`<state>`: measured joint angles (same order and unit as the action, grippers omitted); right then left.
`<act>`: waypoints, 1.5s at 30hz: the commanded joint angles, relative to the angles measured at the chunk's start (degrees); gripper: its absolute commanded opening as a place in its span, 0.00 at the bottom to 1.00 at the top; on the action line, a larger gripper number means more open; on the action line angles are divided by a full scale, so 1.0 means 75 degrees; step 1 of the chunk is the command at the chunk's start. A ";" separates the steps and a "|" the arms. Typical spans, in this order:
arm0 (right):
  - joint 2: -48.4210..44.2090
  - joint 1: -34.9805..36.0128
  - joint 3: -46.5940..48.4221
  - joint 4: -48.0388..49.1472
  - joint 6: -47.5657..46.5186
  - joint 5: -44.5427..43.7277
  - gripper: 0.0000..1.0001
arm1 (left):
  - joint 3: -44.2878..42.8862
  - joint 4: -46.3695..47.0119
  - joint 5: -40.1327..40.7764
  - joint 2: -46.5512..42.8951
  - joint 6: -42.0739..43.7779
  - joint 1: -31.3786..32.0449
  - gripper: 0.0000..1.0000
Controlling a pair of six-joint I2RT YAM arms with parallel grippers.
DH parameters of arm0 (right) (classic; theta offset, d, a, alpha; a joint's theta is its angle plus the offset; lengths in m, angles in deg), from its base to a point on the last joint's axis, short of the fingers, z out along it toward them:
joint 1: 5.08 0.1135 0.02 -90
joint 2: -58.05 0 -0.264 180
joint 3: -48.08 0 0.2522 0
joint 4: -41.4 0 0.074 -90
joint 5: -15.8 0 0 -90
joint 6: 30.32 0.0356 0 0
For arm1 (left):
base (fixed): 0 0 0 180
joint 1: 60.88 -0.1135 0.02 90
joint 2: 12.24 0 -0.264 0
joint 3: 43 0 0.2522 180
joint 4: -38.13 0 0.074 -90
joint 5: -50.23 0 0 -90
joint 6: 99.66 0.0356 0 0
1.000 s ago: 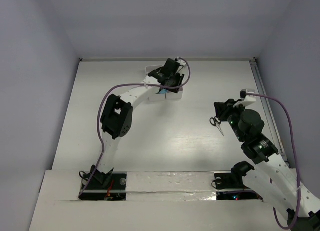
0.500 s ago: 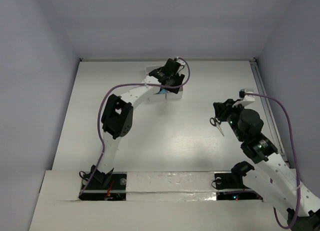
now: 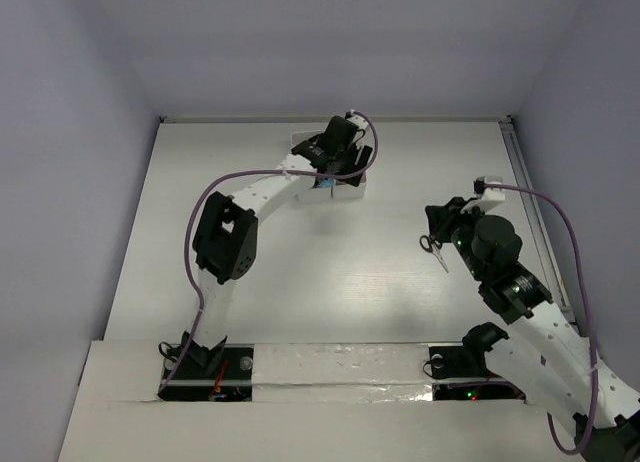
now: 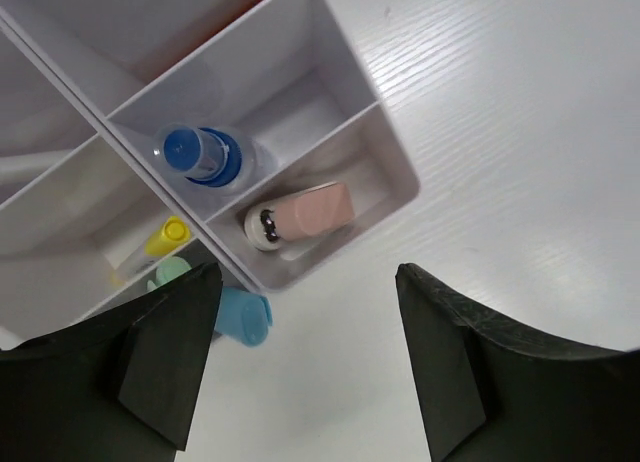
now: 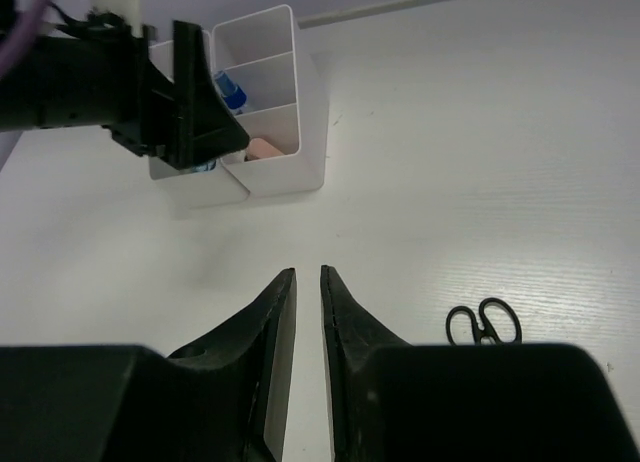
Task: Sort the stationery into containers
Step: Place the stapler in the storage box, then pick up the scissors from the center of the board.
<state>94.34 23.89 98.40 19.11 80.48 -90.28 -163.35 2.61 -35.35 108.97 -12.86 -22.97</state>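
Scissors [image 5: 483, 324] lie flat on the table [image 5: 450, 132] below the right gripper [image 5: 304, 274], its fingers [image 5: 265, 317] nearly closed on nothing. Lying so flat, they could slip a pinch. Left gripper [image 4: 305, 282], spread and empty above the organizer [image 4: 398, 172], might block delivery.

Pale lavender walls [image 3: 60, 182] box in a white wood-grain table [image 3: 300, 282] — soft, even light.

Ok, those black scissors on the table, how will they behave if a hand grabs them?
The scissors lie flat on the smooth white table, so they likely offer little to pinch and may slide. They look small and thin, so probably light and stiff. Lifted by one handle loop, the blades might swing open.
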 commanded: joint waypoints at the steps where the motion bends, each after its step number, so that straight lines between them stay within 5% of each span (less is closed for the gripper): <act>1: 0.0293 0.0063 0.0059 0.0119 0.0039 -0.0083 0.22 | 0.0614 0.1105 -0.0413 -0.1698 -0.0158 0.0241 0.68; 10: 0.1394 0.0063 0.0013 -0.0209 0.0414 0.0035 0.22 | 0.3204 0.2525 -0.0543 -0.5213 -0.0815 0.0312 0.75; 15: 0.2682 -0.0135 0.0106 -0.0432 0.0637 -0.0118 0.24 | 0.4776 0.2106 -0.0157 -0.7635 -0.0863 0.0312 0.99; 19: 0.3667 -0.0793 0.0399 -0.0608 0.0754 -0.0002 0.26 | 0.5481 0.1192 0.0347 -0.9115 -0.0323 0.0312 0.99; 25: 0.4872 -0.2221 0.1406 -0.1157 0.0591 0.0514 0.55 | 0.6896 0.1947 0.1168 -1.1225 0.0134 0.0312 0.99; 27: 0.5214 -0.2699 0.1780 -0.1217 0.0439 0.0760 0.57 | 0.7495 0.2290 0.1448 -1.1833 0.0122 0.0312 0.99; 32: 0.6080 -0.3335 0.2414 -0.2083 0.0052 0.1428 0.59 | 0.8069 0.2561 0.1847 -1.2480 -0.0112 0.0312 0.99; 38: 0.7054 -0.3441 0.3281 -0.3337 -0.0581 0.1264 0.41 | 0.8164 0.2667 0.1708 -1.2727 -0.0171 0.0312 0.99; 45: 0.7898 -0.3441 0.3504 -0.3807 -0.1015 0.1756 0.38 | 0.8165 0.2667 0.1508 -1.2622 -0.0206 0.0312 0.99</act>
<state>152.07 -1.75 121.99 -5.66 75.65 -79.46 -102.22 19.03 -23.24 14.20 -13.87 -20.48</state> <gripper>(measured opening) 0.386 0.989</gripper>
